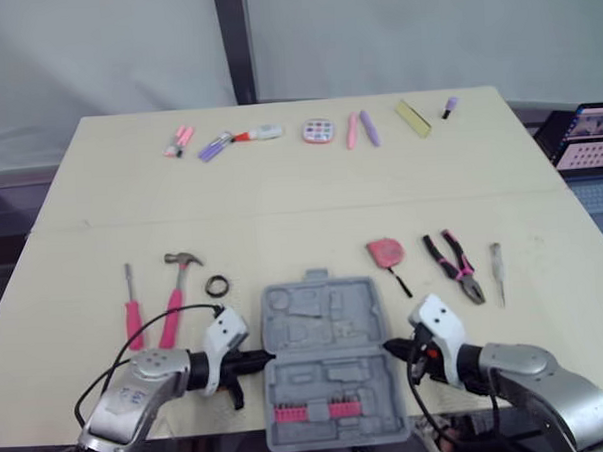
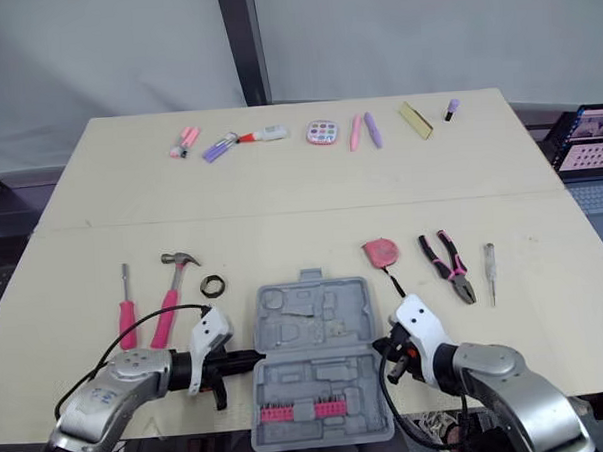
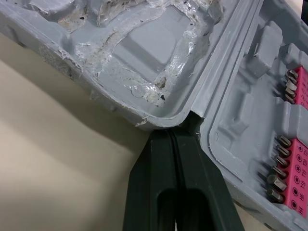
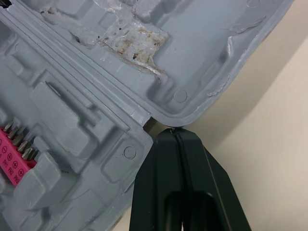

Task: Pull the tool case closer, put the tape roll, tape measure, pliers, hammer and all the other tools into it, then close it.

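Tool case [image 1: 321,335] lies open and flat, centre of the table [image 1: 280,202], at the near edge. Its near half looks to overhang that edge slightly.

Head views give the layout:
- Left of the case: tape roll [image 1: 217,286], hammer [image 1: 177,291], pink screwdriver [image 1: 133,313].
- Right of the case: tape measure [image 1: 386,252], pliers [image 1: 455,267], small clear-handled screwdriver [image 1: 498,269].
- All are on the table, none in the case.
- Left gripper [image 1: 265,359] is at the case's left side and right gripper [image 1: 390,348] at its right side, both level with the hinge line.

Wrist views add the contact detail:
- Left fingers [image 3: 161,159] are pressed together, tips touching the case rim in the notch where the two halves meet.
- Right fingers [image 4: 166,159] are pressed together too, tips at the matching notch on the other side.
- Whitish residue and brown stains sit in the lid's moulded recesses.
- The pink bit strip [image 3: 296,159] sits in the near half with its bits seated.

Room: there is a wide bare strip of table between the tool row and the far row of small items [image 1: 317,131]. The hammer and pink screwdriver lie near the left gripper, and the tape measure's strap ends just beside the case's right far corner.
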